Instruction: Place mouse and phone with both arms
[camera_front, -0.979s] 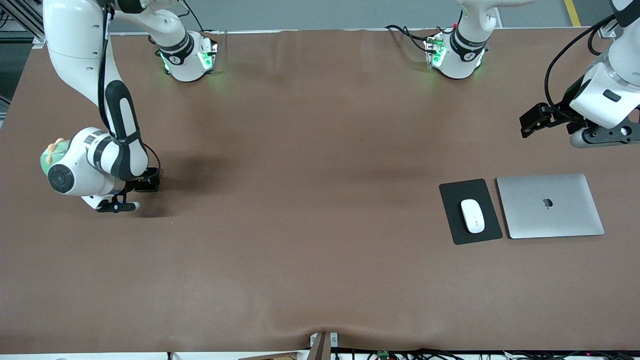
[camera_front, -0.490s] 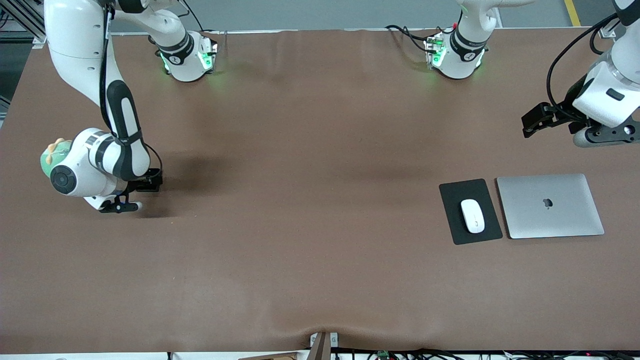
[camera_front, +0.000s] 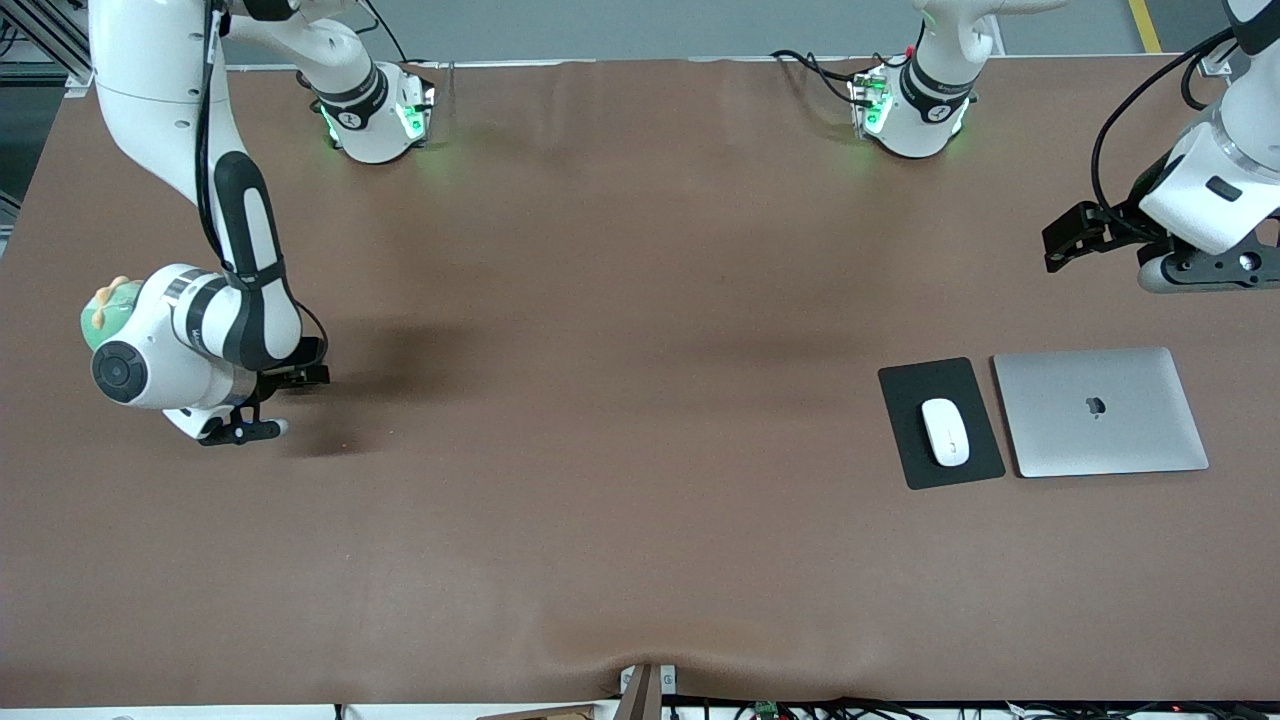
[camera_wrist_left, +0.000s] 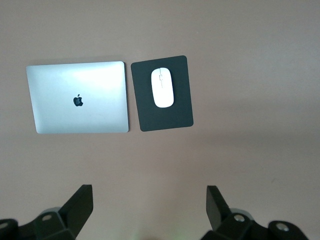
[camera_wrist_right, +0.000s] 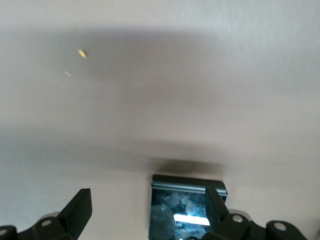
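Note:
The white mouse (camera_front: 945, 431) (camera_wrist_left: 162, 87) lies on a black pad (camera_front: 912, 455) (camera_wrist_left: 175, 117) toward the left arm's end of the table. My left gripper (camera_front: 1205, 268) (camera_wrist_left: 148, 205) hangs open and empty above the table, high over the bare cloth beside the pad. The phone (camera_wrist_right: 187, 210), black and glossy, lies flat on the table under my right gripper (camera_front: 235, 430) (camera_wrist_right: 148, 212). That gripper is open, its jaws wide apart just above the phone. The right arm hides the phone in the front view.
A closed silver laptop (camera_front: 1100, 410) (camera_wrist_left: 77, 97) lies beside the black pad, on the side toward the table's end. Brown cloth (camera_front: 620, 400) covers the whole table. The arm bases (camera_front: 375, 120) glow green at the edge farthest from the front camera.
My right gripper has opened and let go of the phone, and its hand has shifted slightly toward the front camera. The left arm has barely moved.

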